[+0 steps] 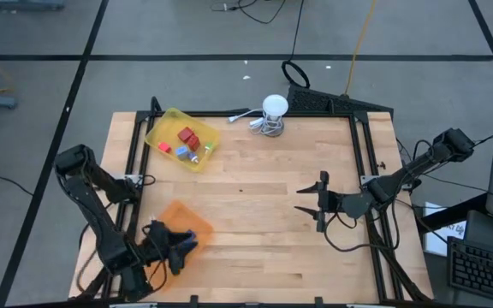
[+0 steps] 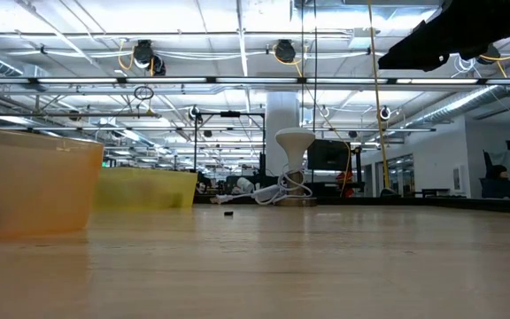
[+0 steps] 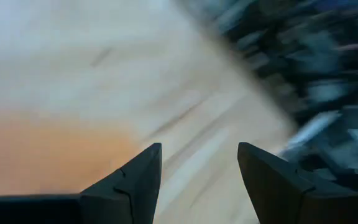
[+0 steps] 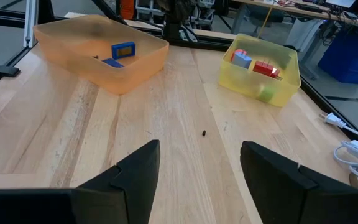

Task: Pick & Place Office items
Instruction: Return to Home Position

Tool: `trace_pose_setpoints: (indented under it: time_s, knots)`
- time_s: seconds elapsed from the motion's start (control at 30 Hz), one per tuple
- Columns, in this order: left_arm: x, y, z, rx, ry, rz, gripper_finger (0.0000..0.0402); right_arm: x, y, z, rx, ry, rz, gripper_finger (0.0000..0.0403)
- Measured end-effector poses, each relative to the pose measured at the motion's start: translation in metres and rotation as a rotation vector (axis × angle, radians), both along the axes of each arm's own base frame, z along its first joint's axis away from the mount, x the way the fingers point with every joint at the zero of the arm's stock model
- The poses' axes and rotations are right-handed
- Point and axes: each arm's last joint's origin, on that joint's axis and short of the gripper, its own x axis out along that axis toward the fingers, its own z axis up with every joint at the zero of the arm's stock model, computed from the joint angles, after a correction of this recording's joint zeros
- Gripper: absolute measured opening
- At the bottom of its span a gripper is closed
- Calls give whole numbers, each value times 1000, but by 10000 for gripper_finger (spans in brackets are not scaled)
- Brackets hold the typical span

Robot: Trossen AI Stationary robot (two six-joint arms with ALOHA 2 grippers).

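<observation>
The orange tray (image 1: 178, 218) sits near the table's near left corner and holds two blue pieces (image 4: 122, 51). Farther back, the yellow tray (image 1: 182, 139) holds red pieces (image 1: 187, 137), a blue-grey piece (image 4: 241, 60) and a green one (image 1: 194, 158). One tiny dark piece (image 4: 202, 132) lies on the bare wood between the trays and my right gripper; the low view shows this dark piece (image 2: 228, 213) too. My left gripper (image 3: 199, 149) is open, over the orange tray's near right corner (image 1: 178, 244), with nothing between its fingers. My right gripper (image 1: 319, 203) is open above the table's right half (image 4: 199, 144).
A white round object (image 1: 274, 107) with a coiled cable stands at the far edge, with a white plug (image 4: 353, 148) beside it. Black rails (image 1: 365, 162) run along the table's sides. Bare wood (image 1: 255, 248) lies between the two grippers.
</observation>
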Motion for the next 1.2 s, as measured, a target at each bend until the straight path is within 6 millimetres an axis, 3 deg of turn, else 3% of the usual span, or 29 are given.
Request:
trace_pose_setpoints:
  time_s: [0.2,0.37,0.47,0.6,0.7,0.8,0.93,1.07,1.2]
  knots:
    - [39,-13,55,273,-211,-225,214,0,0,0,0,0,0,212]
    - [78,-8,96,636,-468,-695,214,0,0,0,1,0,-1,212]
    - [85,-2,108,927,-641,-911,214,0,0,0,0,0,-1,212]
    - [84,8,121,1190,-699,-921,214,0,0,0,0,0,0,212]
    - [76,26,133,1187,-557,-774,214,0,0,0,0,0,-1,212]
    - [59,57,145,1143,-333,-647,214,0,0,0,0,1,-1,212]
    - [37,104,160,972,-290,-649,214,0,0,0,-4,4,0,212]
    - [31,137,146,914,-289,-622,214,0,0,0,-9,5,1,212]
    - [16,169,122,889,-302,-478,214,0,0,0,-12,4,3,212]
